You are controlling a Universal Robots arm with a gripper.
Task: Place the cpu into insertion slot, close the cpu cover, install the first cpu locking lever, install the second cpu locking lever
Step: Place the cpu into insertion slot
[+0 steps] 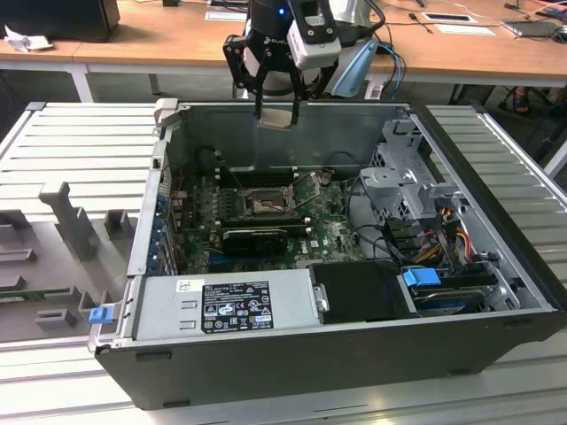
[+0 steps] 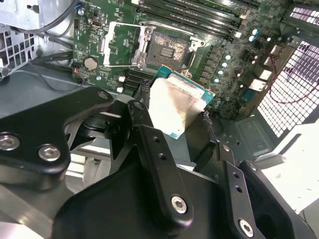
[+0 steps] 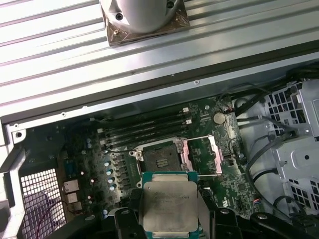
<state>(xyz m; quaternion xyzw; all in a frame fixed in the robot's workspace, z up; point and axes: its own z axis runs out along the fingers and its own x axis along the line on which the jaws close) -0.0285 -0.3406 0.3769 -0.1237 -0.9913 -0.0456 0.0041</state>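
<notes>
In claw [image 1: 277, 113]: cpu [image 3: 168, 209], above insertion slot [image 3: 160, 158].

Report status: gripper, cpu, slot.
Gripper shut on cpu, above the open case. Insertion slot empty, cpu cover open. Path down looks clear.

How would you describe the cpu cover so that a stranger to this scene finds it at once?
Look into the open computer case, at the green motherboard on its floor. Next to the square black insertion slot is the cpu cover, swung open: the only thin metal frame with a large window, green board showing through.
</notes>
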